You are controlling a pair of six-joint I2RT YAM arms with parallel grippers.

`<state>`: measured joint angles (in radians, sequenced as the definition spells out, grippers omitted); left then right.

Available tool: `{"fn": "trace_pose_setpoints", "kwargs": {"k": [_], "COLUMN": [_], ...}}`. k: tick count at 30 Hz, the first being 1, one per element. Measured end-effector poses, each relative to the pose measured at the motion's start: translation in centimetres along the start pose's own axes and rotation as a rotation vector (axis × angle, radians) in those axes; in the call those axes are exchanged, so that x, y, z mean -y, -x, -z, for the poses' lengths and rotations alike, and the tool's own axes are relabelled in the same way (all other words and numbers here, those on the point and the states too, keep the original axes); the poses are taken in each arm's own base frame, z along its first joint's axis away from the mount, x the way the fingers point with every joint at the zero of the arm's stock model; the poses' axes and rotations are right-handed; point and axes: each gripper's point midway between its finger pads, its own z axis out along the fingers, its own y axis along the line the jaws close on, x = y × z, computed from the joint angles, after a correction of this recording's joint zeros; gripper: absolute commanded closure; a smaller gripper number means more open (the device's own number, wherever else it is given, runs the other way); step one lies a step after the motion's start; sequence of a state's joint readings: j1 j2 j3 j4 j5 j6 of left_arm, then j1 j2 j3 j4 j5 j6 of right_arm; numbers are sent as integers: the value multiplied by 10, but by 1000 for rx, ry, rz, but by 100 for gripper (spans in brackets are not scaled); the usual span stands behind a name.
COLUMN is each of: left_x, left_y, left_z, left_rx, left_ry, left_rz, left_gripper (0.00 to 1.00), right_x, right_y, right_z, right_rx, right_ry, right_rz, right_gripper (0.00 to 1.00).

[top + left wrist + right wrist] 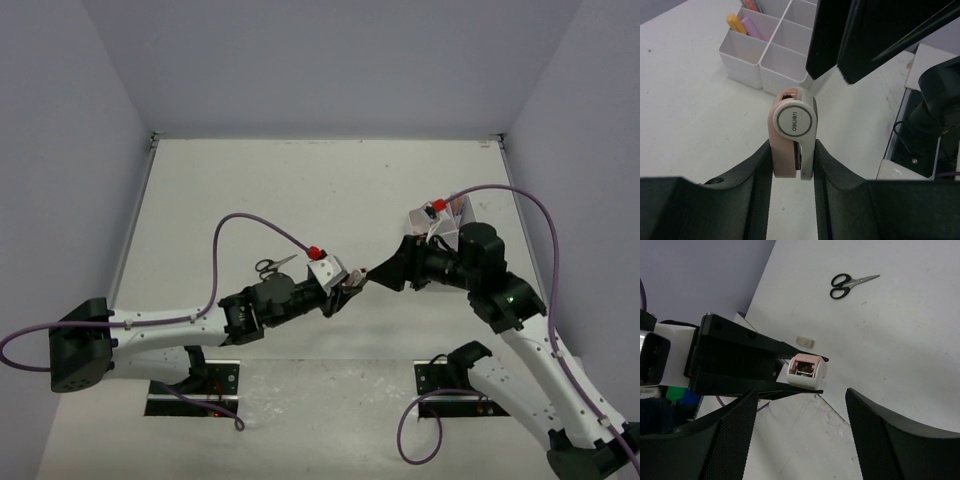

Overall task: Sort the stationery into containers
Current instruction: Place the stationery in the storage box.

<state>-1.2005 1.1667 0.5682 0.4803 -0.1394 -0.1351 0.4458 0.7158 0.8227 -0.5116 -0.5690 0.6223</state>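
Note:
A small pink and white staple remover (794,124) is pinched between the fingers of my left gripper (792,150), which is shut on it above the table. The right wrist view shows the same staple remover at the tip of the left fingers. My right gripper (801,396) is open, its jaws wide apart, close in front of the staple remover without touching it. Its black fingers (827,45) hang just beyond the staple remover. Both grippers meet mid-table (358,277). The white divided tray (765,55) holds an orange marker (735,23) and a pink marker (754,29).
Black-handled scissors (272,266) lie on the table behind the left arm and also show in the right wrist view (850,283). A small grey block eraser (805,341) lies near them. The right arm hides most of the tray (447,221) from above.

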Motion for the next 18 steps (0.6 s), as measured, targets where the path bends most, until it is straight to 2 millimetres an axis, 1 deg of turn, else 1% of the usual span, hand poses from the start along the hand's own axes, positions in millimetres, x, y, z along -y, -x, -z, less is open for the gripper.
{"fn": "trace_pose_setpoints", "kwargs": {"k": [3,6,8,9,13,15,18], "left_x": [3,7,8,9,11,13,16], "left_y": [5,4,1,-1,-4,-1,4], "left_z": [-2,-3,-3,-4,-7,-10,-15], "left_rx": [22,20,9,2,-13,-12,-6], "left_ry": [-21,-40,-47,-51,-64,-71,-82], "left_rz": [-16,-25,-31,-35,-48,-51,-51], "left_gripper": [100,100,100,100,100,100,100], "right_x": [2,12,17,18,17,15,14], "right_y": [-9,-14,-17,-17,-19,-21,-28], "right_z": [-6,-11,-14,-14,-15,-17,-22], "right_rx": [-42,-69,-82,-83,-90,-100,-133], "right_ry": [-13,-58,-82,-90,-99,-99,-103], "right_rz": [-7,-24,-32,-31,-14,-6,2], "right_gripper": [34,36,43,44,47,49,53]}}
